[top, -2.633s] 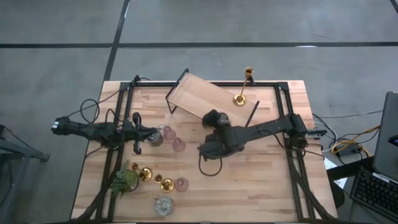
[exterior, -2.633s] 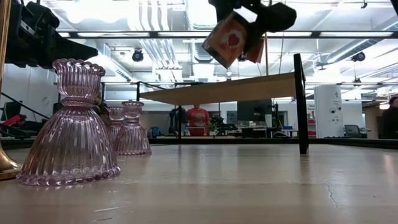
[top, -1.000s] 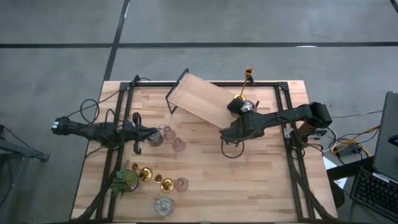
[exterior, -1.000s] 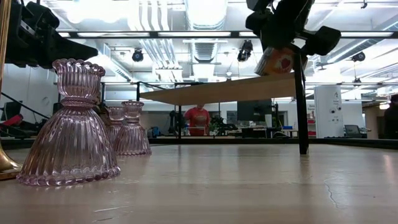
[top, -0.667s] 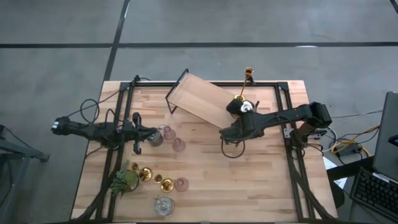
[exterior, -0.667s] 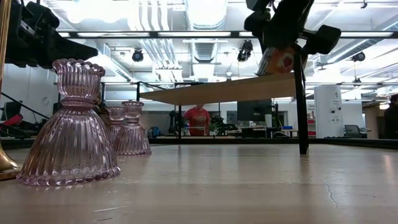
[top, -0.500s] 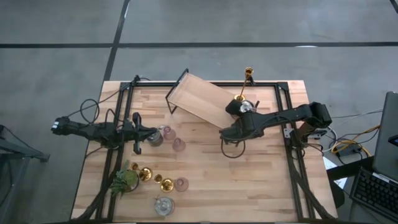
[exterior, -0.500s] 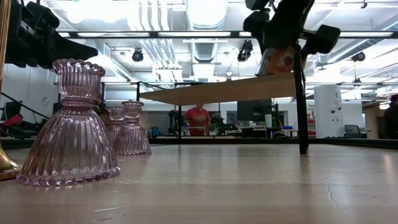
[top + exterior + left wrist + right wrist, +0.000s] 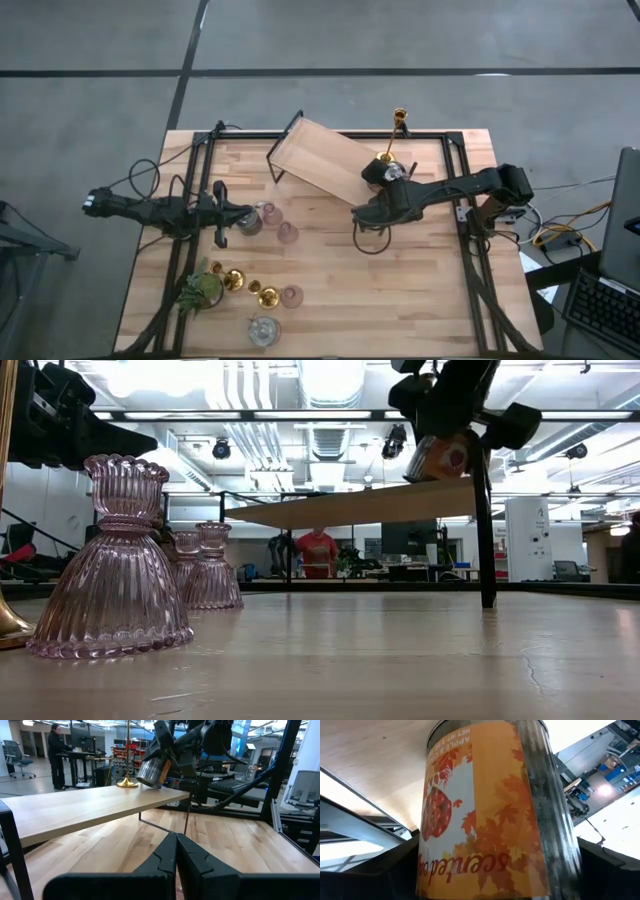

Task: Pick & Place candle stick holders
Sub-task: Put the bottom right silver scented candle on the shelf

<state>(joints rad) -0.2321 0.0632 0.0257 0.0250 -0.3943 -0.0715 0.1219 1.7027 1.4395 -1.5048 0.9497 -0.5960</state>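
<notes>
— What's the right gripper (image 9: pixel 386 178) got hold of up there?

— A silvery round candle holder (image 9: pixel 485 810) with an orange label of autumn leaves. The jaws stand wide, clamped on its sides, and they hold it tilted just over the near corner of the raised wooden shelf (image 9: pixel 315 160). From the low view I can't tell whether its bottom touches the board.

— Anything on the shelf already?

— One slim gold candlestick (image 9: pixel 392 140), upright near the far corner, just beside the gripper.

— And the left arm?

— Lying out along the left side of the table (image 9: pixel 420 290), its left gripper (image 9: pixel 245 214) with the fingers pressed together, nothing between them. A silvery holder (image 9: pixel 251 224) sits right at its tip, and two pink glass cups (image 9: pixel 287 232) stand close by.

— The rest of the holders?

— Down at the near left corner — two gold candlesticks (image 9: pixel 233 279) standing by a small green plant (image 9: pixel 200 290), another pink cup (image 9: pixel 292 296) next to them, and one more silvery holder (image 9: pixel 264 329) nearest the edge.

— Anyone about?

— A person in a red top (image 9: pixel 318 552), well back in the room beyond the table.
</notes>
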